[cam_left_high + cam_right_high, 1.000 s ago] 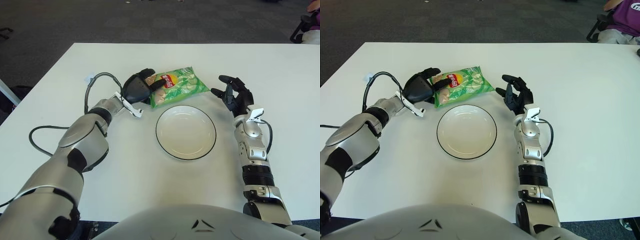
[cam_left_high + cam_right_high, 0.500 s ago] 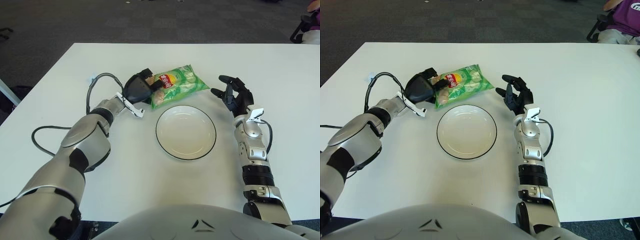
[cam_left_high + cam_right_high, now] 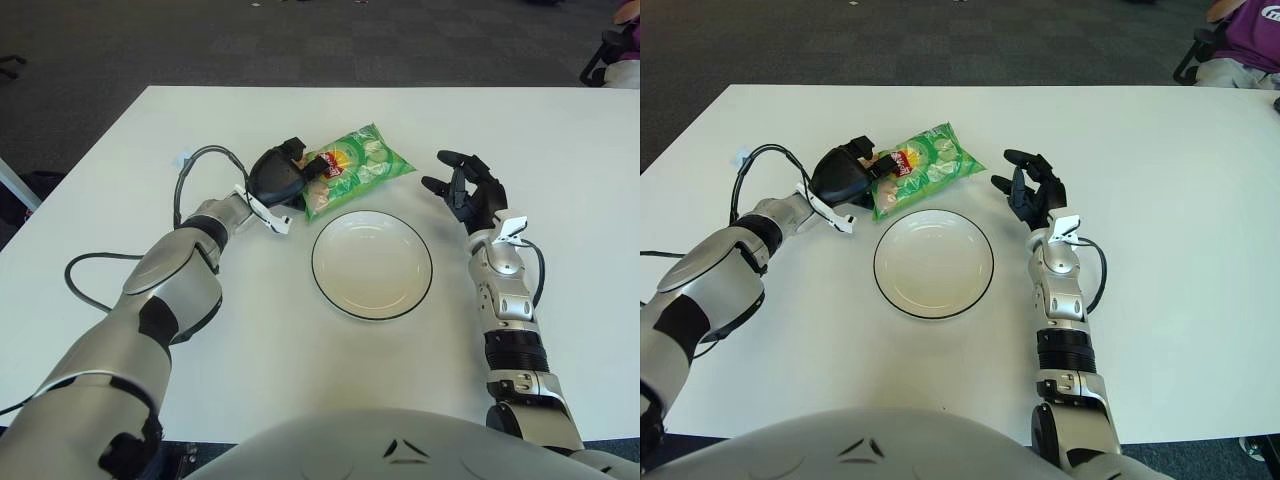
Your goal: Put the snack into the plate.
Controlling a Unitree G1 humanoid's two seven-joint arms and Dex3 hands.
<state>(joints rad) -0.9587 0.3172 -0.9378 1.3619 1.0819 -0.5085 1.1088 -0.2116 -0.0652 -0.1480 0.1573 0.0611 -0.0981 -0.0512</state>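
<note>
white table (image 3: 300,380), wide, takes most of view. dark grey carpet floor (image 3: 200,40) beyond far edge of table. black cable (image 3: 85,262) lies in loop on table at left side. small pale tag or scrap (image 3: 180,157) on table near far-left part, what it is cannot tell. at top right corner, part of chair (image 3: 1195,55) and person in purple clothes (image 3: 1250,30), mostly cut by edge.
</note>
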